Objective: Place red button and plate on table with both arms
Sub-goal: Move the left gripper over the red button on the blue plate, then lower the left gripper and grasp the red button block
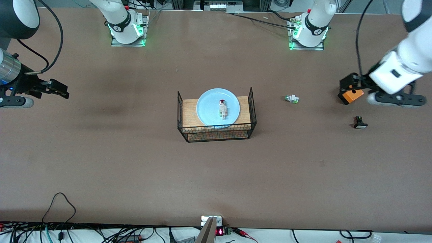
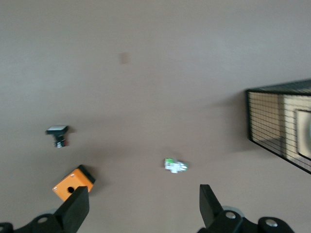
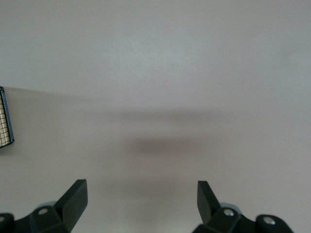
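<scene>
1. The wire basket (image 1: 216, 116) stands mid-counter (image 1: 135, 162), its floor a light wooden board with black mesh sides.
2. The plate (image 1: 209, 106), round and light blue, lies flat on the board inside the basket.
3. The red button (image 1: 222, 108) lies on its side on the plate, its dark red cap pointing toward the robots' bases.
4. A small white part with a green cap (image 1: 292, 98) lies on the counter between the basket and the left arm's end.
5. An orange box (image 1: 351, 95) sits near the left arm's end of the counter; a black button with a white face (image 1: 360, 122) lies nearer the front camera than the box.
6. The left gripper (image 2: 143, 206) hangs above the counter over the orange box area, its fingers (image 2: 75, 206) spread wide apart and empty.
7. The right gripper (image 3: 141, 204) hovers over bare counter at the right arm's end, well apart from the basket; its fingers (image 3: 75, 199) are wide apart and hold nothing.
</scene>
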`<state>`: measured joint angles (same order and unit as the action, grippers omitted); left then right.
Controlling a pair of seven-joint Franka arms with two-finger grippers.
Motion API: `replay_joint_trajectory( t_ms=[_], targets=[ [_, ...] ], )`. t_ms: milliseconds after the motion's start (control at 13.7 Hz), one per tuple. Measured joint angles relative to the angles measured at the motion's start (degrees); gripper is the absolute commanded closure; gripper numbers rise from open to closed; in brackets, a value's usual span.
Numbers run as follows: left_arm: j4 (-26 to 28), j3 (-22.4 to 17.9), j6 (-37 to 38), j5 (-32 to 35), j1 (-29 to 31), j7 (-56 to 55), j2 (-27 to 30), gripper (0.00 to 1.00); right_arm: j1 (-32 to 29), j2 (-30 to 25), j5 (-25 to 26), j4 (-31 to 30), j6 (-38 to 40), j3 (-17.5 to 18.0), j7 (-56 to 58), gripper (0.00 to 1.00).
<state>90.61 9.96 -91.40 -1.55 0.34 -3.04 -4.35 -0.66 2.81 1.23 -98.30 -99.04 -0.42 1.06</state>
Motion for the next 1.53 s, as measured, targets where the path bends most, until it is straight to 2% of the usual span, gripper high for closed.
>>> replay_joint_trajectory(
  t_ms=[365, 585, 804, 1023, 1242, 1535],
  targets=[
    [0.4, 12.3, 0.0, 0.0, -0.7, -1.2, -0.6, 0.0, 0.0, 0.0, 0.0, 0.0, 0.0, 0.0, 0.0, 0.0],
    [-1.0, 18.7, -1.0, 0.0, -2.3, -7.7, -4.7, 0.0, 0.0, 0.0, 0.0, 0.0, 0.1, 0.0, 0.0, 0.0],
    [-7.1, 19.4, -2.7, 0.5, -8.5, -14.3, -14.0, 0.0, 0.0, 0.1, 0.0, 0.0, 0.2, 0.0, 0.0, 0.0],
    [-12.8, 19.4, -5.2, 5.3, -13.9, -20.0, -22.3, 0.0, 0.0, 0.1, 0.0, 0.0, 0.2, 0.0, 0.0, 0.0],
    [-16.1, 19.4, -8.2, 6.4, -16.2, -23.1, -27.0, 0.0, -0.1, 0.2, 0.0, 0.0, 0.2, 0.0, 0.0, 0.0],
    [-17.3, 19.3, -9.3, 8.7, -16.6, -26.0, -30.6, 0.0, -0.1, 0.2, 0.0, 0.1, 0.2, 0.0, 0.0, 0.0]
  ],
)
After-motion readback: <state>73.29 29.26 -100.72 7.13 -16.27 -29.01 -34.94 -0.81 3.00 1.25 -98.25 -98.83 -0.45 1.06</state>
